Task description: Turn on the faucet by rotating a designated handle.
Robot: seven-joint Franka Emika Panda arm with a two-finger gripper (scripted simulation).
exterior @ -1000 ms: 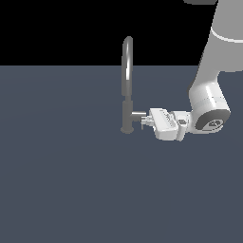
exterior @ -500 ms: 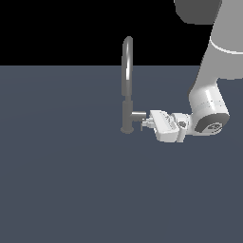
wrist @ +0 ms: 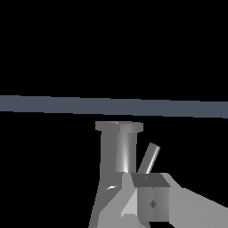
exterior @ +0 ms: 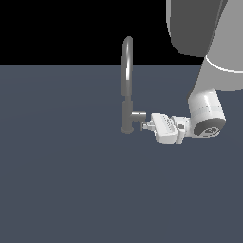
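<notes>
The faucet (exterior: pixel 126 80) stands upright in the exterior view, a slim grey gooseneck on a small round base. Its handle (exterior: pixel 138 116) is a short stub jutting from the lower body toward the exterior view's right. My gripper (exterior: pixel 146 126) lies level, its fingertips right at the stub's end and slightly below it. The fingers look pressed together with nothing between them. In the wrist view the faucet (wrist: pixel 118 149) body fills the lower middle, the thin lever pin (wrist: pixel 149 159) slants beside it, and one finger (wrist: pixel 151 200) sits just in front.
A flat dark blue-grey floor (exterior: pixel 61 180) spreads around the faucet. My white arm (exterior: pixel 206 111) comes down from the exterior view's upper right, with a large link (exterior: pixel 194 23) overhead.
The gripper has sunk slightly beside the handle stub. The arm's upper link has swung further into the exterior view's top right. The faucet looks unchanged.
</notes>
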